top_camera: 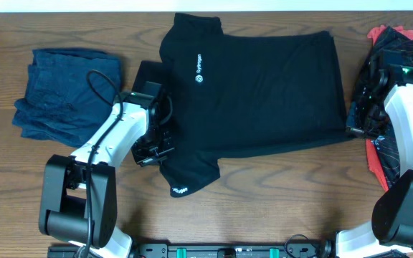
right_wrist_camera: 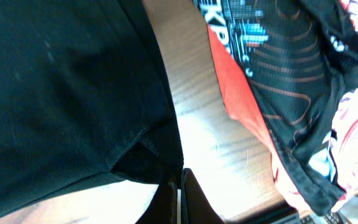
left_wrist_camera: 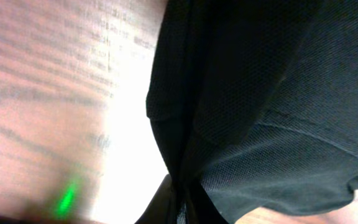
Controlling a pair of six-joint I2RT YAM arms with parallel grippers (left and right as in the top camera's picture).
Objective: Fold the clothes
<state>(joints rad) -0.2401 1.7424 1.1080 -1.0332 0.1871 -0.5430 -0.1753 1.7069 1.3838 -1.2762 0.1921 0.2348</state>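
Note:
A black short-sleeved T-shirt [top_camera: 264, 86] lies spread flat across the middle of the table, with a white logo on its chest and another on its near sleeve. My left gripper [top_camera: 155, 143] sits at the shirt's left side by that sleeve. In the left wrist view it [left_wrist_camera: 182, 202] is shut on a bunched fold of the black fabric [left_wrist_camera: 260, 112]. My right gripper [top_camera: 351, 130] is at the shirt's near right corner. The right wrist view shows it [right_wrist_camera: 180, 180] shut, with the hem corner [right_wrist_camera: 145, 155] pinched at its tips.
A crumpled dark blue garment [top_camera: 63, 93] lies at the left of the table. Red and black-patterned tops [top_camera: 396, 43] are piled at the right edge, partly under my right arm, and show close by in the right wrist view [right_wrist_camera: 278, 81]. Bare wood runs along the front.

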